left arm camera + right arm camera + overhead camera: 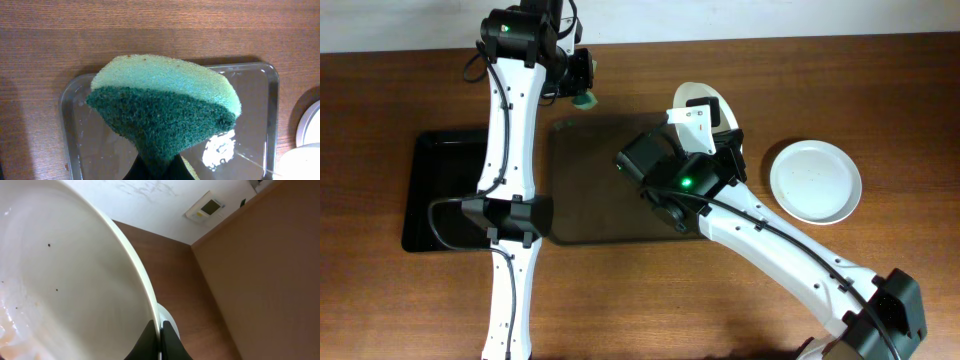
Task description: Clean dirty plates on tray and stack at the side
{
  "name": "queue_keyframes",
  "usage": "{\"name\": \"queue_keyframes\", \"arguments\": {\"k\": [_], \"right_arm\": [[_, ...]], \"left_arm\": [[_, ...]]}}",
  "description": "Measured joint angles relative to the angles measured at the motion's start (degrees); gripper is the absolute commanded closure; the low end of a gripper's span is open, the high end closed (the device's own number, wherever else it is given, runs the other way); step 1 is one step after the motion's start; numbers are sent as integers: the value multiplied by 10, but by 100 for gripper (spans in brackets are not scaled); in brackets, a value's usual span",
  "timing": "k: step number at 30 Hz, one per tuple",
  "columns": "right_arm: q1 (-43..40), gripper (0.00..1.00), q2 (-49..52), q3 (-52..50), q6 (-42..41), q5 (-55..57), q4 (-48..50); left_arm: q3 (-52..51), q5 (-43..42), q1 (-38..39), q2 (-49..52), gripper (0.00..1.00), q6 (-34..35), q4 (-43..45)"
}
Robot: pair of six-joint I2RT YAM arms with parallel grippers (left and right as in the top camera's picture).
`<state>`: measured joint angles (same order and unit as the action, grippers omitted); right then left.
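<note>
My right gripper (712, 128) is shut on the rim of a white dirty plate (692, 98) and holds it tilted on edge over the far right end of the dark brown tray (610, 190). In the right wrist view the fingers (161, 330) pinch that plate (60, 280), which shows dark specks and a brown smear. A second plate (815, 181) lies flat on the table to the right. My left gripper (582, 84) is shut on a green sponge (160, 100) above the tray's far left corner (70, 100).
A smaller glossy black tray (438, 190) lies left of the brown tray, partly under the left arm. A wall runs along the table's far edge. White plate rims (309, 125) show at the right edge of the left wrist view.
</note>
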<state>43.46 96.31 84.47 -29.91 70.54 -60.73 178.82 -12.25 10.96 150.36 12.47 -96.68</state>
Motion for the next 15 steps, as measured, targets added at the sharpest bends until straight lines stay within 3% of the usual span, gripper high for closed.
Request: {"name": "queue_keyframes", "arguments": {"k": [10,15], "right_arm": [[-2,96,1,0,-7,-26,1],[-76,96,1,0,-35,-236,-6]], "left_arm": [[0,0,0,0,99,0,0],[0,0,0,0,99,0,0]]}}
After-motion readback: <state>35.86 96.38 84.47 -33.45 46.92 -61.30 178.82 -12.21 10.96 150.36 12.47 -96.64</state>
